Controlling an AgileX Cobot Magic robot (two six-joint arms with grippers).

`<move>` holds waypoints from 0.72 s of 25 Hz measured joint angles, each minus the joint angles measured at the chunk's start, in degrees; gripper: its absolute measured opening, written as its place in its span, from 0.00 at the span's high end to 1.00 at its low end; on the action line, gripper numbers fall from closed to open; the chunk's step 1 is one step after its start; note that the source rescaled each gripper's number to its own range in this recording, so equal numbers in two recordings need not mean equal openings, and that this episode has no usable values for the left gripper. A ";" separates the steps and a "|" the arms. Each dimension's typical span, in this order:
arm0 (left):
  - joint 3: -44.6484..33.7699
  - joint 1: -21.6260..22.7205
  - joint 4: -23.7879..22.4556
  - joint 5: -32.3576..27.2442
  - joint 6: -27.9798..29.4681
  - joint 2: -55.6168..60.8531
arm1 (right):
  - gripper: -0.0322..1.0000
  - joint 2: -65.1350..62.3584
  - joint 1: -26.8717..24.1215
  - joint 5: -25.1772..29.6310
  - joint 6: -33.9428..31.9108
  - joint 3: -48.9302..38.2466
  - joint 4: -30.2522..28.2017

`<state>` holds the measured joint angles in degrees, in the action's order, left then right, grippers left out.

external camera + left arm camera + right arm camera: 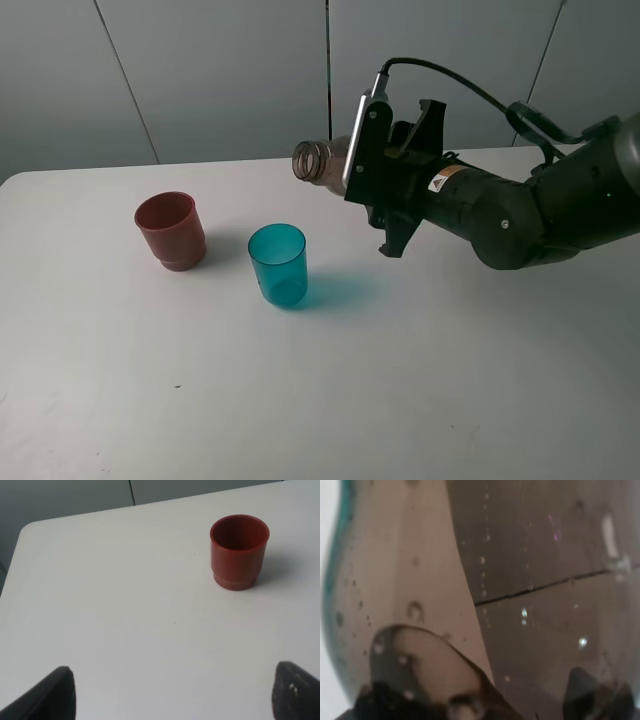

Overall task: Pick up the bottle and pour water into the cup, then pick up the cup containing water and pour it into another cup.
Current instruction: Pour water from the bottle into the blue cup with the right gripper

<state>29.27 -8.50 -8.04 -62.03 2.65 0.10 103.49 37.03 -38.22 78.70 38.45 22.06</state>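
Observation:
My right gripper (pixel 385 150) is shut on the smoky grey-brown bottle (pixel 322 161) and holds it tipped nearly level, its open neck pointing left, above and a little right of the teal cup (pixel 278 264). The bottle (pixel 485 595) fills the right wrist view, with droplets on its wall and a sliver of teal at one edge. The teal cup stands upright mid-table. The red-brown cup (pixel 171 231) stands upright to its left and also shows in the left wrist view (pixel 239 551). My left gripper (pixel 172 695) is open and empty, well short of the red-brown cup.
The white table (pixel 320 400) has a rounded far-left corner (pixel 30 530). A grey panelled wall (pixel 230 70) stands behind the table.

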 joint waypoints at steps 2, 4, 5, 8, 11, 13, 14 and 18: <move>0.00 0.00 0.00 0.00 0.00 0.00 | 0.94 1.02 0.00 0.00 2.01 0.71 0.65; 0.00 0.00 0.00 0.00 0.00 0.00 | 0.94 1.91 0.00 0.04 3.34 1.63 1.30; 0.00 0.00 0.00 0.00 0.00 0.00 | 0.94 2.37 0.00 0.13 4.10 1.99 1.39; 0.00 0.00 0.00 0.00 -0.12 0.00 | 0.94 3.39 0.00 0.29 6.85 3.22 1.43; 0.00 0.00 0.00 0.00 -0.12 0.00 | 0.94 4.17 0.00 0.25 11.04 3.62 1.43; 0.00 0.00 0.00 0.00 -0.12 0.00 | 0.94 4.68 0.00 0.16 13.62 3.62 1.43; 0.00 0.00 0.00 0.00 -0.12 0.00 | 0.94 5.06 0.00 0.16 14.48 3.74 1.43; 0.00 0.00 0.00 0.00 -0.12 0.00 | 0.94 5.70 0.00 0.49 16.13 4.80 1.53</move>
<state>29.27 -8.50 -8.04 -62.03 2.53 0.10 109.19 37.03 -37.73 94.82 43.25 23.60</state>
